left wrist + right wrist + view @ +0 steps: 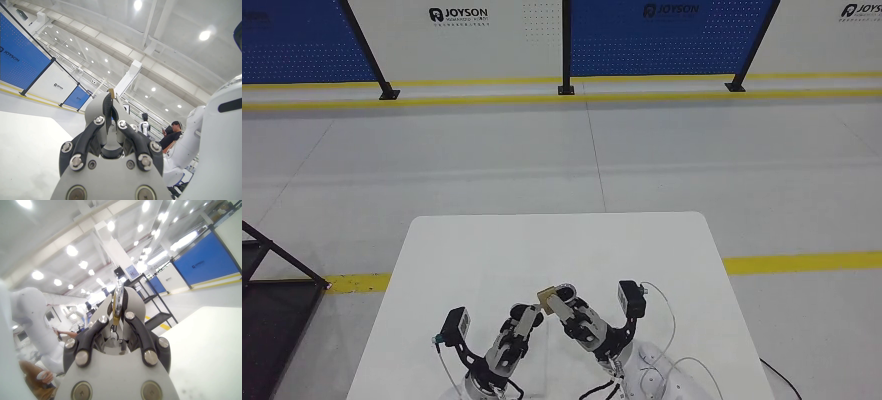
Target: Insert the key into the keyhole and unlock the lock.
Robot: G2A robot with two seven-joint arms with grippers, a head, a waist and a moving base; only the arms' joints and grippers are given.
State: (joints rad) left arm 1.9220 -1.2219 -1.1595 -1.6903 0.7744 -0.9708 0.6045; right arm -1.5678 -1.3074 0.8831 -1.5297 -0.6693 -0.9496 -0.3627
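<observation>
Both grippers are held up well above the near part of the white table [552, 245], tips close together. My right gripper [119, 294] [565, 303] is shut on the padlock: its chrome shackle [118, 298] stands out past the fingertips and a brass part [115, 319] lies toward the palm. My left gripper [111, 99] [529, 314] is shut on the key; the brass seen beyond the pads is the padlock's body. In the top view a brass block [546, 296] sits between the two tips; whether key and lock touch I cannot tell.
Thin cables [667, 335] trail from the right arm over the table's near right corner. A black frame [272, 262] stands off the table's left side. Blue and white partition panels [482, 40] line the far floor.
</observation>
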